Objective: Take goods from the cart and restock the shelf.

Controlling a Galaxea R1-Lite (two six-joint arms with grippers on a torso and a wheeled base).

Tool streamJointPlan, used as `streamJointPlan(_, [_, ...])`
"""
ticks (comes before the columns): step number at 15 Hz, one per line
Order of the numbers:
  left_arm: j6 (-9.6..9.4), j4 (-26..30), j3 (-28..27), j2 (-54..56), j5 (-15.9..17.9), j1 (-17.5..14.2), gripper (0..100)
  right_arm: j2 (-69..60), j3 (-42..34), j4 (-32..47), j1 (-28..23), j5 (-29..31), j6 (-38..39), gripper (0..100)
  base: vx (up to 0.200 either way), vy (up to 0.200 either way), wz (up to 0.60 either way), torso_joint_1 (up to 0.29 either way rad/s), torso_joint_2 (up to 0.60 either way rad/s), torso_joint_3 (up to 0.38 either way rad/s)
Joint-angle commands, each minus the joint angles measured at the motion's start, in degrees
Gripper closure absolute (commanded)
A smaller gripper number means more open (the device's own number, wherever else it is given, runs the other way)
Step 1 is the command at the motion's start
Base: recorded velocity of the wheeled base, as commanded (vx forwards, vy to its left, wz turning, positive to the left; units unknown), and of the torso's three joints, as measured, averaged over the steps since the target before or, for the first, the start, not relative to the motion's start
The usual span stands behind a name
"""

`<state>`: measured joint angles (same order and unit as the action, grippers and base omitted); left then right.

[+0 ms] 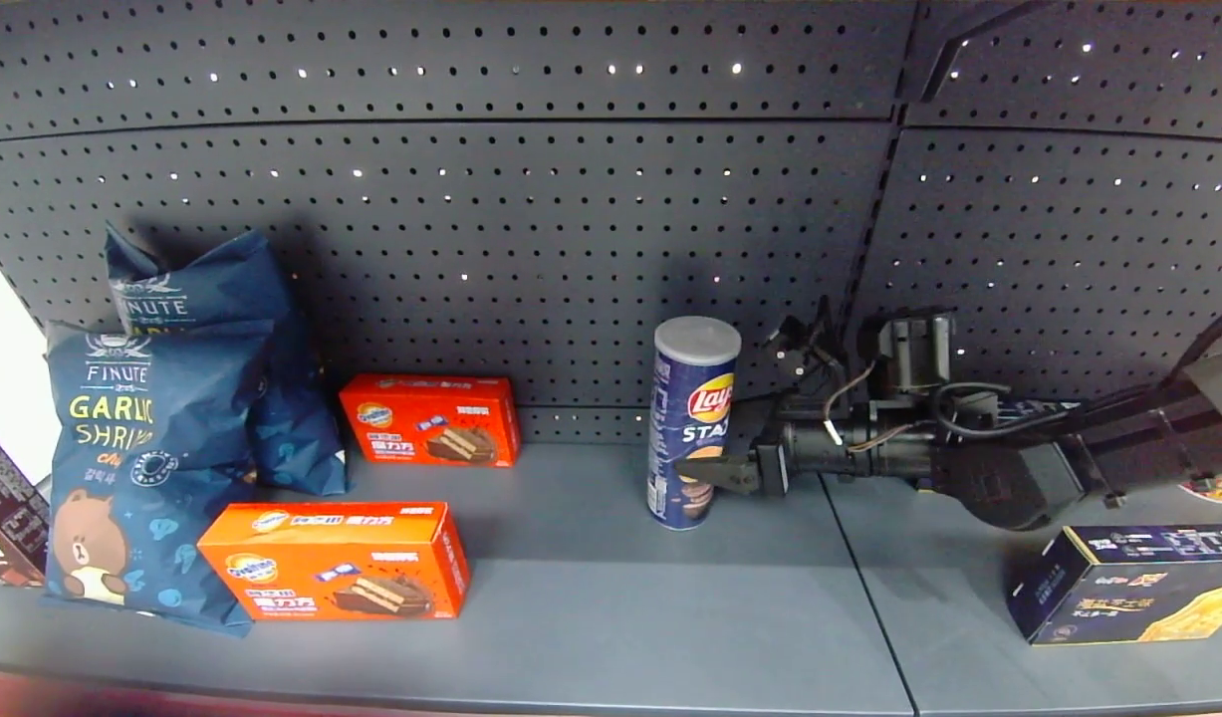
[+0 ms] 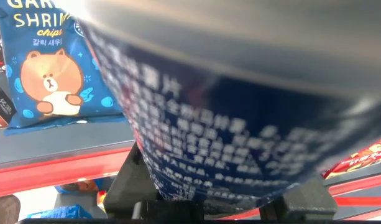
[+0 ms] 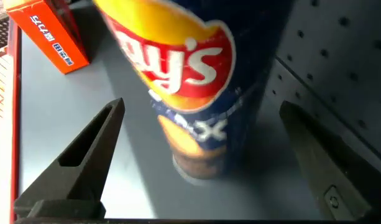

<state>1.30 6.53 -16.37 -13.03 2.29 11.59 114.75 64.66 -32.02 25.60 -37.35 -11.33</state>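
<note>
A tall blue chips can [image 1: 692, 423] with a grey lid stands upright on the grey shelf [image 1: 611, 617], near the pegboard back. My right gripper [image 1: 708, 476] reaches in from the right at the can's lower half. In the right wrist view the can [image 3: 190, 81] stands between the spread fingers [image 3: 84, 162], with a gap on each side, so my right gripper [image 3: 199, 165] is open. In the left wrist view a dark blue printed can [image 2: 240, 124] sits close to the camera, and my left gripper [image 2: 209, 202] is shut on its lower end.
Two orange biscuit boxes [image 1: 337, 563] [image 1: 429, 418] and blue shrimp-chip bags [image 1: 147, 468] [image 2: 47, 68] occupy the shelf's left. A dark blue box [image 1: 1133, 583] lies at the front right. Bare shelf stretches in front of the can.
</note>
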Motion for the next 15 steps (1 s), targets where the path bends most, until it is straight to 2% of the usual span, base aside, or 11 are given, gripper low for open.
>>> streamJointPlan(1, [0.01, 0.0, 0.1, 0.0, 0.0, -0.1, 100, 4.0, 0.5, -2.7, 0.1, -2.0, 0.1, 0, 0.000, 0.000, 0.00, 0.000, 0.00, 0.000])
streamJointPlan(9, [0.01, 0.1, 0.9, 0.8, 0.0, -0.1, 100, 7.3, 1.7, -3.2, 0.3, -2.0, 0.3, 0, 0.000, 0.000, 0.00, 0.000, 0.00, 0.000])
streamJointPlan(10, [0.01, 0.1, 1.0, 1.0, 0.0, -0.1, 100, 7.3, 2.4, -2.7, 0.7, -1.2, 0.5, 100, 0.000, 0.000, 0.00, 0.000, 0.00, 0.000])
streamJointPlan(13, [0.01, 2.9, 0.9, 2.7, -0.1, -0.1, 100, 5.7, 1.8, -2.3, 2.2, 4.0, 1.2, 100, 0.000, 0.000, 0.00, 0.000, 0.00, 0.000])
streamJointPlan(15, [0.01, 5.9, 0.9, 5.7, 0.0, -0.1, 100, 1.9, -1.4, -2.3, 4.0, 6.0, 3.2, 100, 0.000, 0.000, 0.00, 0.000, 0.00, 0.000])
